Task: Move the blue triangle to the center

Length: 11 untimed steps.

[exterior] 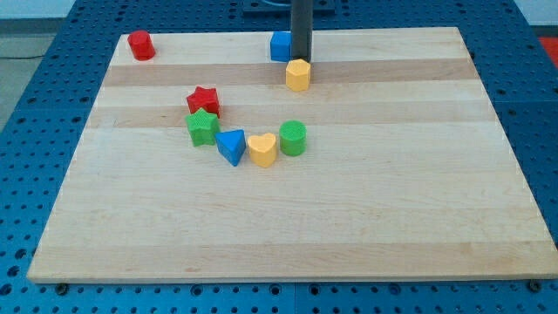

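The blue triangle (232,146) lies on the wooden board, a little left of the middle. It touches a green star (202,127) on its left and a yellow heart (262,149) on its right. My tip (302,59) stands near the view's top, well above and right of the triangle. It is right beside a blue cube (280,45) and just above a yellow hexagon (298,74).
A red star (203,101) sits just above the green star. A green cylinder (293,138) touches the yellow heart's right side. A red cylinder (140,44) stands at the top left corner. The board (392,201) is bounded by a blue perforated table.
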Available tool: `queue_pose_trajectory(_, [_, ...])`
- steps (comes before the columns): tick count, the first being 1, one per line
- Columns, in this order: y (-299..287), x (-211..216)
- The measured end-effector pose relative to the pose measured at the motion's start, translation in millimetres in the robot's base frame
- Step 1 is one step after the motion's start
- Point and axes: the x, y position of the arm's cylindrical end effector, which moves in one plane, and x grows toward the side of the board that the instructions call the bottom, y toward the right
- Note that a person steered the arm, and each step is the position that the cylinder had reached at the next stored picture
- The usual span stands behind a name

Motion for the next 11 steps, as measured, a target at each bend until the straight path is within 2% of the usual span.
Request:
queue_pose_trajectory(2, [-87,10])
queue_pose_trajectory(3, [-157,36])
queue_pose_trajectory(4, [-213,93])
queue_pose_trajectory(5, [-221,156])
queue_pose_trajectory(6, [-170,186])
queue_pose_trajectory(8, [-46,186])
queue_pose_trajectory(10, [-5,142])
queue_pose_trajectory(11, [-6,163])
